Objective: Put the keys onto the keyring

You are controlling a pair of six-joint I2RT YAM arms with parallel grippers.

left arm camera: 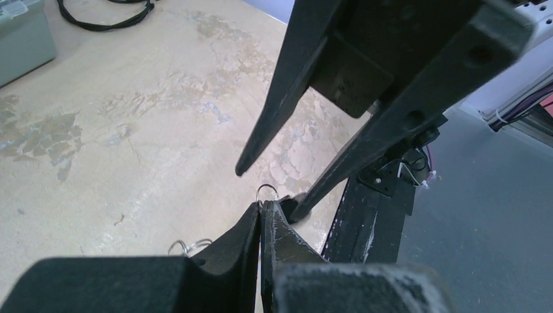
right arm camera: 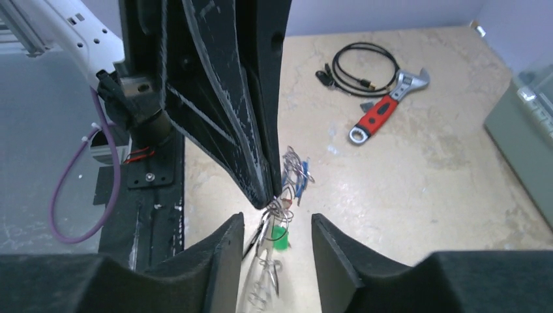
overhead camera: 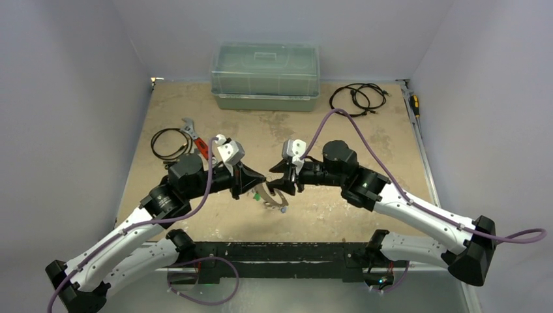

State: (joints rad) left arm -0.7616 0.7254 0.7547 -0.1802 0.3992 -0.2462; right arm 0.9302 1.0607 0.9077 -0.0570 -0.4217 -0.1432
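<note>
The keyring (overhead camera: 276, 201) is up off the table (overhead camera: 391, 140), to the right of the red wrench (overhead camera: 197, 139) and nearer to the arm bases than the wrench is. It hangs between the two pincers. The keys (right arm camera: 297, 176) dangle in a bunch with it, and one has a green tag (right arm camera: 280, 236).

The left pincer (left arm camera: 262, 208) is pressed tight together. It is pinching a small wire loop (left arm camera: 267, 192) that pokes out just past its tips. The rest of the bunch hangs down from there.

The right pincer (right arm camera: 277, 231) is spread apart. The green tag and some wire sit in the gap between its fingers (right arm camera: 228, 251), but nothing is squeezed.

I think this bunch is light, so it will be easy to lift. It is hard metal, so it will not squash or break. But it is thin, smooth and shiny, so it can slip out of a grip. The keys are loose, so they will swing and twist when an arm moves.

I think the best place to hold a key is its flat head or its tag, gripped flat. The big ring is best held on its flat side, away from its opening, so a key can slide on.
</note>
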